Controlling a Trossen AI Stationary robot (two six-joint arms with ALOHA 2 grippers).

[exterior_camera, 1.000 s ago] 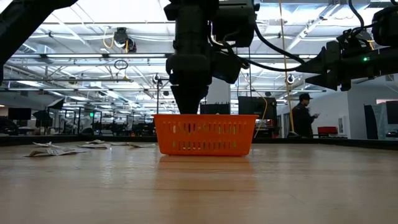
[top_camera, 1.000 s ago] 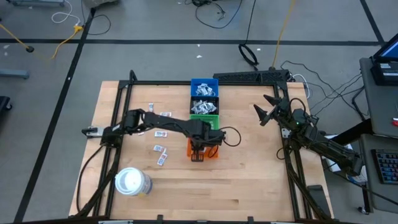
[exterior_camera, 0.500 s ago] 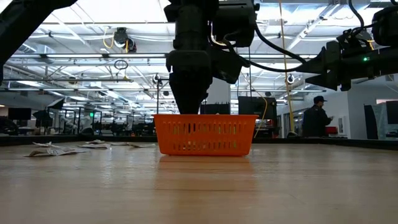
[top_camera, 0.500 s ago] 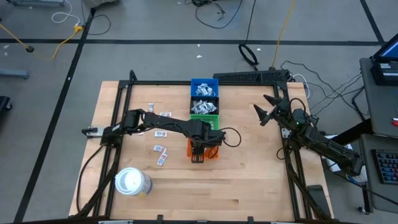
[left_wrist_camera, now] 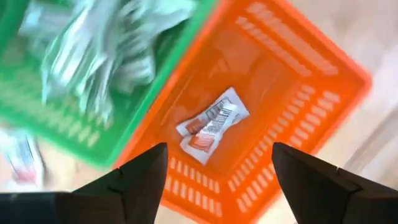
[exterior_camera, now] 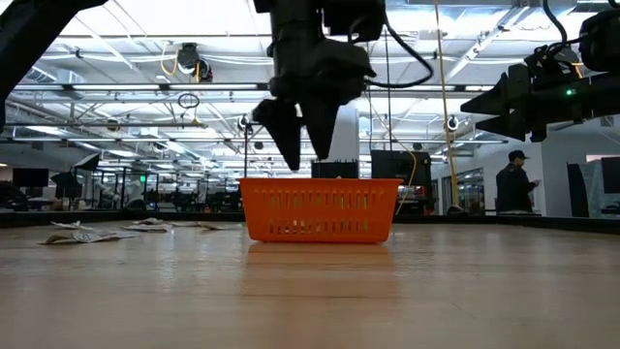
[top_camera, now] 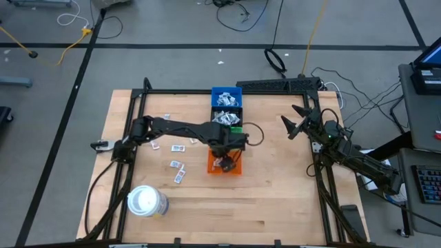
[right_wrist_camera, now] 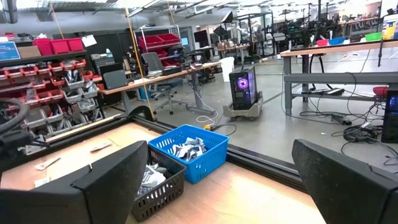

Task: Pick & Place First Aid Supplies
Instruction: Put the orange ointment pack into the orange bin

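Note:
My left gripper (exterior_camera: 303, 136) hangs open, pointing down, above the orange bin (exterior_camera: 320, 208) at the table's middle, with nothing between its fingers. In the left wrist view it (left_wrist_camera: 217, 180) looks down on two white strip packets with reddish marks (left_wrist_camera: 211, 121) that lie flat on the orange bin's floor (left_wrist_camera: 280, 56). Beside it stands the green bin (left_wrist_camera: 37, 118), full of pale wrappers (left_wrist_camera: 93, 50). More first aid packets (top_camera: 178, 147) lie flat on the table to the left. My right gripper (top_camera: 293, 125) waits open at the far right.
A dark bin (top_camera: 226, 118) and a blue bin (top_camera: 226, 96) with packets stand behind the green bin (top_camera: 234, 131) in a row toward the far edge. A large white tub (top_camera: 147, 201) stands near the front left. Bare wood lies in front of the orange bin (top_camera: 238, 171).
My left gripper has opened, risen out of the orange bin and rolled about its own axis. The arm has shifted a little toward the far edge.

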